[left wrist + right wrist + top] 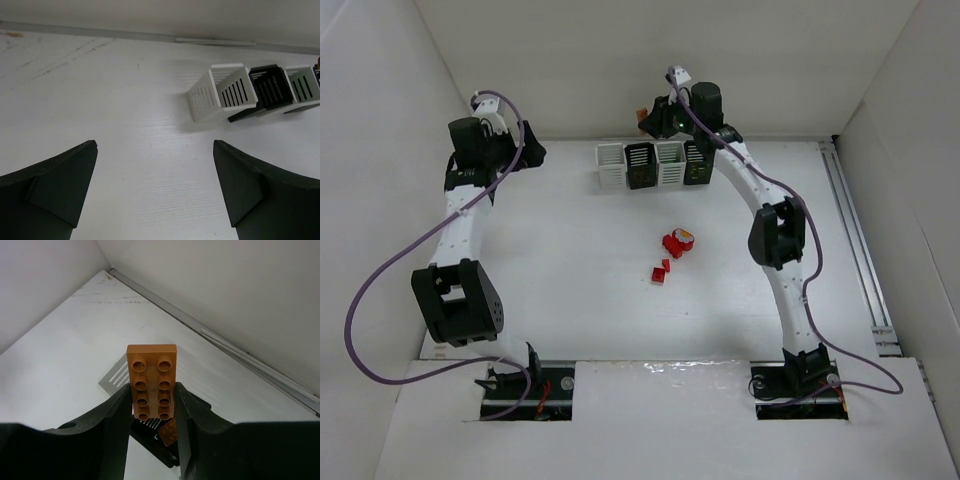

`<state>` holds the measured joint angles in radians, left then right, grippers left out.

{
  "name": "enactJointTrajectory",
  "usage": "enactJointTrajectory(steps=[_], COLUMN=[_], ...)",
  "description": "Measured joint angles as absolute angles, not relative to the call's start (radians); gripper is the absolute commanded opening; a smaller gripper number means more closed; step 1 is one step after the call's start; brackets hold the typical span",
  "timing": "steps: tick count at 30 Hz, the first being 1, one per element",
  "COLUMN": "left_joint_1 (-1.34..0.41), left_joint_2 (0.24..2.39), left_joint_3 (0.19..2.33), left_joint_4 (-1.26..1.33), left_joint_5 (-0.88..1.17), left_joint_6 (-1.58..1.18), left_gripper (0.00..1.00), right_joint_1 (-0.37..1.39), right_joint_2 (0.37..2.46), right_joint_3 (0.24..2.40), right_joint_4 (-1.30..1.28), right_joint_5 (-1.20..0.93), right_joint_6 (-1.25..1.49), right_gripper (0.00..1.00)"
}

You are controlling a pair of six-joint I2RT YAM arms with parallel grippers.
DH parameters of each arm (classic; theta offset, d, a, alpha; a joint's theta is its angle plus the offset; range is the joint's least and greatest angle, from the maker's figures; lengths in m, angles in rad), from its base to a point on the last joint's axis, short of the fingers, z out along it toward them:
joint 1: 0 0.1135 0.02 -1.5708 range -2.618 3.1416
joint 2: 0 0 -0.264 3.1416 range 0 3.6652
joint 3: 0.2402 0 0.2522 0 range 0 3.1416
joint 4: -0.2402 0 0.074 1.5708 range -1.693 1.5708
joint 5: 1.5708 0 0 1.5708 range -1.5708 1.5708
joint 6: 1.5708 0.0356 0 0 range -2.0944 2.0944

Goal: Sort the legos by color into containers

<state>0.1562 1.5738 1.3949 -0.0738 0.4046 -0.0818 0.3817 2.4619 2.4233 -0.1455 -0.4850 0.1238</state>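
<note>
Right tool pinches an orange brick upright over a black bin holding another orange piece, seen only in the wrist view. Red bricks lie mid-frame on the bench, below the bin row. Left tool gapes wide and empty, that row at its upper right.
</note>
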Motion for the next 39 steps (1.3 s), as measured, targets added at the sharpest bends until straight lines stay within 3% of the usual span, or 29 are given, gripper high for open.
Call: enactJointTrajectory(steps=[16,21,26,30,31,35,39], left_joint_1=[0.152,0.152,0.152,0.152,0.152,0.145,0.108], left_joint_2=[1.578,1.578,1.578,1.578,1.578,1.573,1.534], left_joint_3=[1.395,1.395,1.395,1.395,1.395,1.386,1.327], left_joint_4=[-0.131,-0.131,-0.131,-0.131,-0.131,-0.12,-0.079], left_joint_5=[0.47,0.472,0.471,0.471,0.471,0.472,0.472], left_joint_6=[-0.032,-0.026,-0.025,-0.025,-0.025,-0.022,-0.01], left_gripper=[1.0,1.0,1.0,1.0,1.0,1.0,1.0], right_joint_1=[0.407,0.413,0.413,0.414,0.414,0.414,0.414], right_joint_2=[2.462,2.462,2.462,2.462,2.462,2.462,2.437], right_joint_3=[2.327,2.324,2.313,2.307,2.307,2.307,2.274], right_joint_4=[-0.104,-0.097,-0.097,-0.098,-0.097,-0.097,-0.089], right_joint_5=[-0.501,-0.5,-0.484,-0.474,-0.472,-0.471,-0.481], right_joint_6=[0.176,0.177,0.179,0.182,0.183,0.183,0.184], right_gripper=[0.13,0.34,0.41,0.5,0.57,0.64,0.64])
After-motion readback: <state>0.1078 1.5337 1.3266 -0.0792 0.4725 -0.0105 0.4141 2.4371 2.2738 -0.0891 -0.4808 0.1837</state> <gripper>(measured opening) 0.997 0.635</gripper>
